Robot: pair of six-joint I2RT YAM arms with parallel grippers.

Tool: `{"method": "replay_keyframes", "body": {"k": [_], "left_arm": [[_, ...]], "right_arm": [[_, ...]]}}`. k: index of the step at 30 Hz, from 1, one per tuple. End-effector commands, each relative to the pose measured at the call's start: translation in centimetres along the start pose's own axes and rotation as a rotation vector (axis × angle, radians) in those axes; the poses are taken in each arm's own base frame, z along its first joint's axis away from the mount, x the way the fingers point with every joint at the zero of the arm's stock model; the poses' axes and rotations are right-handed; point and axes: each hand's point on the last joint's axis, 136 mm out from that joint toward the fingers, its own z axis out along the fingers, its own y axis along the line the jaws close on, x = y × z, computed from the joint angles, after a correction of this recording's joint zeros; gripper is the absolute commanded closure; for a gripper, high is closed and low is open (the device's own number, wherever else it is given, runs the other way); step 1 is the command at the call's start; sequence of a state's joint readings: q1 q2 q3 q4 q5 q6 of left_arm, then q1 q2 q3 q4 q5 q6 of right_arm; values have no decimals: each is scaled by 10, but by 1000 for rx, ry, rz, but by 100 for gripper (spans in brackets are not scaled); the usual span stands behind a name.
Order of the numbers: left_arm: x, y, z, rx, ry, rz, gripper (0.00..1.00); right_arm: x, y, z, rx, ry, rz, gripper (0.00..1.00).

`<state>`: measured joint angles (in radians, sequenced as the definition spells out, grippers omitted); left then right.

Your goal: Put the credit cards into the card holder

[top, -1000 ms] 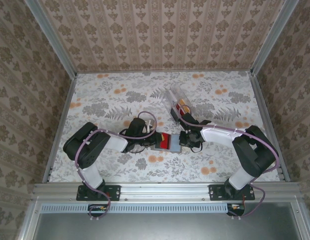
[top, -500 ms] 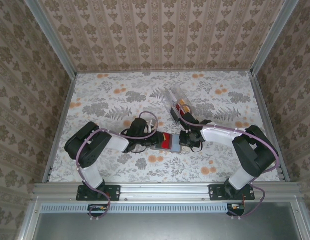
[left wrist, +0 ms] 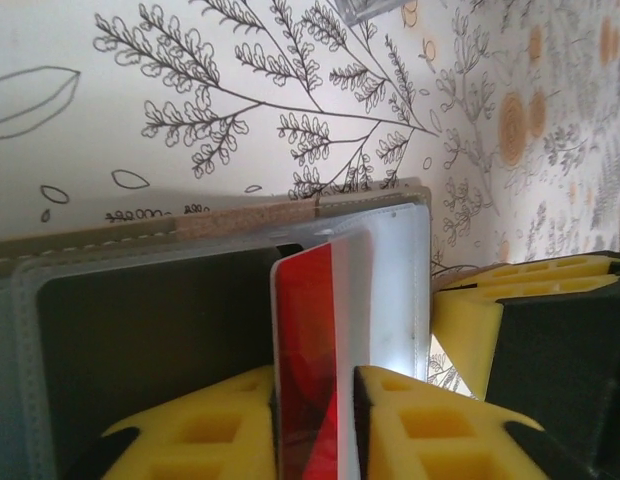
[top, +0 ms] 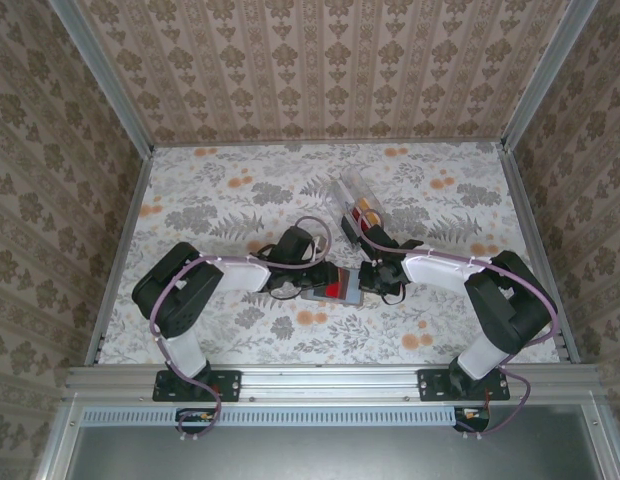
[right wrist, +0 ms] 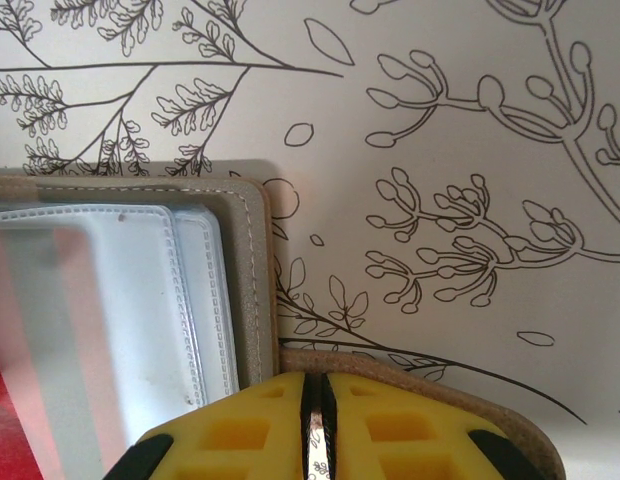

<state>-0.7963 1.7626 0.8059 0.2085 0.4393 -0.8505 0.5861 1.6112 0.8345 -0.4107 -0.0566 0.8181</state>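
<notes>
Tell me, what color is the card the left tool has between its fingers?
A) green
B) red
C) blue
B: in the left wrist view, the left tool is part open around a red card, whose far end reaches the clear pocket of the card holder.

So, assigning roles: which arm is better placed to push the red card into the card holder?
Left, probably: the left gripper is part open around the red card at the clear pocket of the card holder; the right gripper is clamped on its edge.
</notes>
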Motion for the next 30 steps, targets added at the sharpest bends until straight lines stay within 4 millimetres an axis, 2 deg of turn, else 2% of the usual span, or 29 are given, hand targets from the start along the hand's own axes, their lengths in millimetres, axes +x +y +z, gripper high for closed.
{"method": "replay_keyframes", "body": {"k": [1,6,13,22,25,27,30], "left_arm": [[13,13,-7,-136,47,49,71],[9,12,-18,-233,46,102,67],[13,13,-17,-288,66,131,68],[10,12,-27,-332,51,144,63],[9,11,-28,-332,47,146,67],[9,9,-27,-324,52,149,77],[10,7,-24,-316,61,151,82]], "right_arm": [[10,3,17,-22,44,15,84],[10,3,17,-22,43,14,84],[10,2,18,-20,42,16,84],[11,2,18,-22,47,16,84],[10,2,18,-25,45,17,84],[11,2,19,-24,48,17,84],[11,2,19,-25,47,17,85]]}}
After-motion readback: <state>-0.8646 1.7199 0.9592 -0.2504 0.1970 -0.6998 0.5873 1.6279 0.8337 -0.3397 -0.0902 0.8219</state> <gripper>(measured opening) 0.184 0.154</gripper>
